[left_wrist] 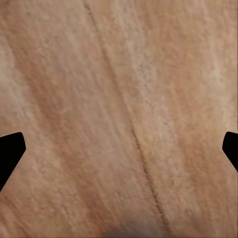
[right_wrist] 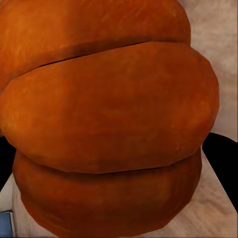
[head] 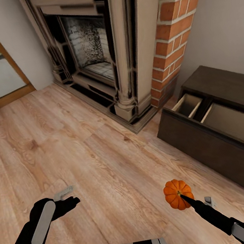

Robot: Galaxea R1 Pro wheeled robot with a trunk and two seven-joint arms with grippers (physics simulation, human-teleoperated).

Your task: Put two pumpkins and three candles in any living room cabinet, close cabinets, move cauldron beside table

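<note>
A small round orange ribbed pumpkin (head: 177, 194) is held at the tip of the right gripper (head: 185, 197), above the pale wood plank floor (head: 84, 156); in the right wrist view the pumpkin (right_wrist: 106, 119) is seen pressed close, with dark fingers (right_wrist: 223, 158) at both of its sides, so the right gripper is recorded as clamped on it. The pumpkin is located near the front of the long, low dark-brown wood cabinet (head: 227, 88), apart from it. Two handleless drawers of the cabinet are pulled out, pale beige interiors (head: 225, 120) exposed. The cabinet is set against the wall just beside a red brick column (head: 174, 30) and a stone-framed fireplace (head: 89, 48).

The left gripper (head: 69, 200) is held over the floor, well apart from the pumpkin. In the left wrist view its two dark fingertips (left_wrist: 10, 153) are spread wide, with only floor planks (left_wrist: 119, 119) between them: jaws open, nothing held.
</note>
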